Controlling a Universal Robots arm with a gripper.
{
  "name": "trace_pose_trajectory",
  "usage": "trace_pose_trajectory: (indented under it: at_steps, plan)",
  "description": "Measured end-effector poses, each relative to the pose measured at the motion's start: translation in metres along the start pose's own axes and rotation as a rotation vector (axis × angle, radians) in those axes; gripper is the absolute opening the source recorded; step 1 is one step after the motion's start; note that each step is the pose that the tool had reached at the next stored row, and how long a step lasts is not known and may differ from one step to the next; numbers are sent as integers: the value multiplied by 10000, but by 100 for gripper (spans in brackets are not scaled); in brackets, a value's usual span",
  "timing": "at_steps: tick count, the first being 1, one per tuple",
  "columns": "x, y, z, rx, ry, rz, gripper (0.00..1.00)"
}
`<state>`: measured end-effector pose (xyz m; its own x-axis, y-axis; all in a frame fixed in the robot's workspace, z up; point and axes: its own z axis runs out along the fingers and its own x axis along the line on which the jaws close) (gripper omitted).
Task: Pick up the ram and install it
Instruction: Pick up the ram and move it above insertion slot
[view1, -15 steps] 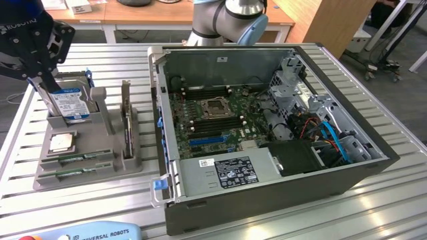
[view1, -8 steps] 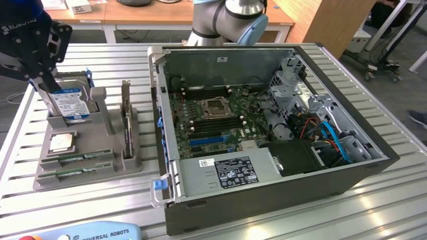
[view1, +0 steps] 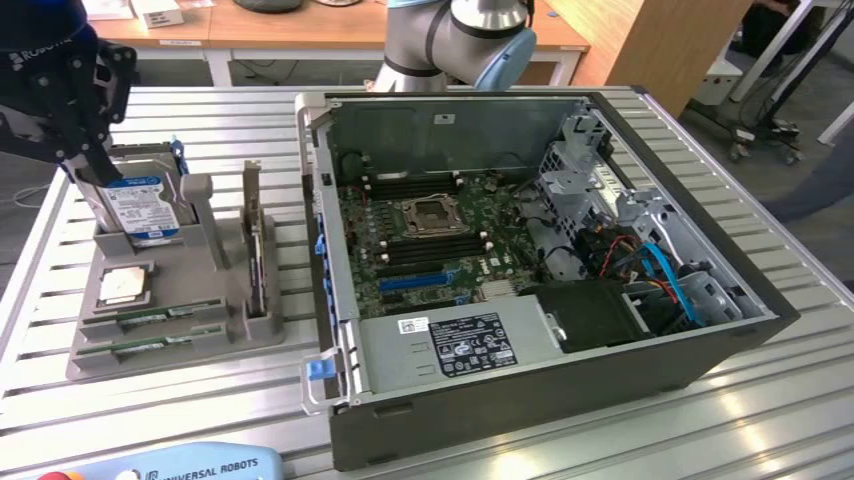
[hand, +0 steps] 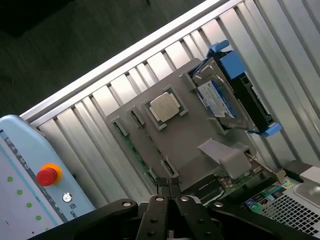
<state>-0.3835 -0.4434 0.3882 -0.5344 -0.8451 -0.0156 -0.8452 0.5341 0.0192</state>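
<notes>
Approach step, I judge: the pincer (hand: 169, 185), fingers closed on nothing, hangs above the ram's end of the grey tray (view1: 160, 360). The ram (view1: 150, 317) lies lower than the pincer, near the tray's front, slotted beside a twin stick (view1: 150, 346) and a processor chip (view1: 123, 285). Gripping it would demand parted fingers squared to its thin edge. Well off to the pincer's side, the open case (view1: 534, 395) holds the motherboard (view1: 427, 250).

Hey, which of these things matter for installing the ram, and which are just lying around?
Job: claw, ram sticks in the grey tray, open computer case, motherboard.
Lying about: hard drive, processor chip, teach pendant.
</notes>
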Motion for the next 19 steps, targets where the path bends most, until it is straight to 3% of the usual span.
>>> trace_pose_trajectory:
  at_steps: [19]
  plan:
    - [0, 0, 12, -27, 99, -3258, 10]
